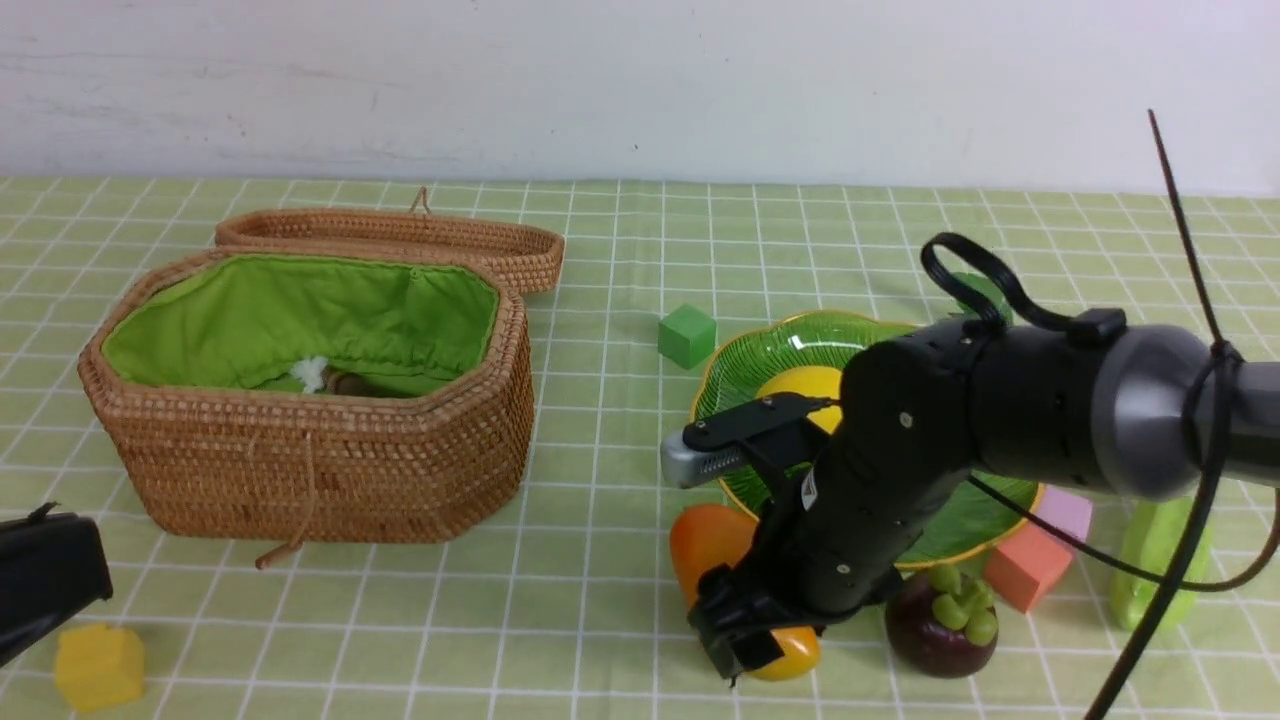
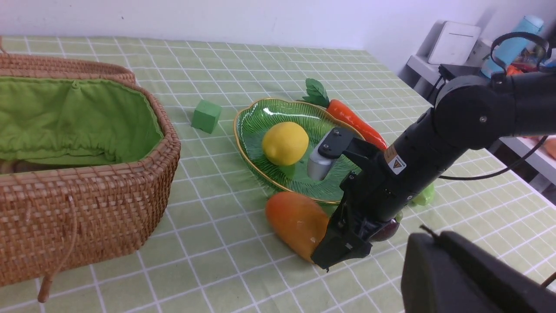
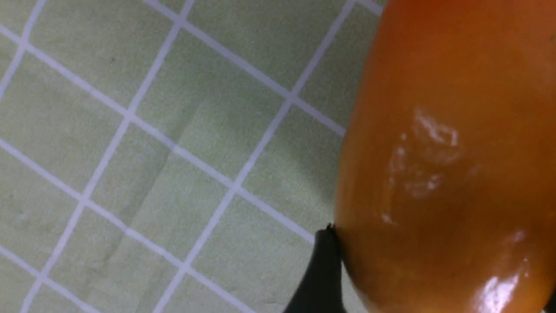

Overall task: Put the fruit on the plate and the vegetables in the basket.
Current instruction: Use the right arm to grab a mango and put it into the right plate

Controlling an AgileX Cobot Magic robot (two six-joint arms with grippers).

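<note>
The right fingers (image 1: 742, 648) are down low and spread wide apart, with the mango (image 1: 708, 540) between them. The mango lies on the tabletop (image 1: 600, 600), just in front of the green plate (image 1: 775, 350), and one finger tip (image 3: 319, 271) sits right at its side without lifting it. The left fingers (image 1: 45, 575) are closed, far off by the near edge.

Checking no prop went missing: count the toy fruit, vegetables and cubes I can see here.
Fruit: 3 (lemon, mango, mangosteen)
Vegetables: 2 (carrot, pale green piece)
Cubes: 4 (green cube, yellow cube, red cube, pink cube)
Total: 9, not counting a dark thing in the basket, too hidden to name.
</note>
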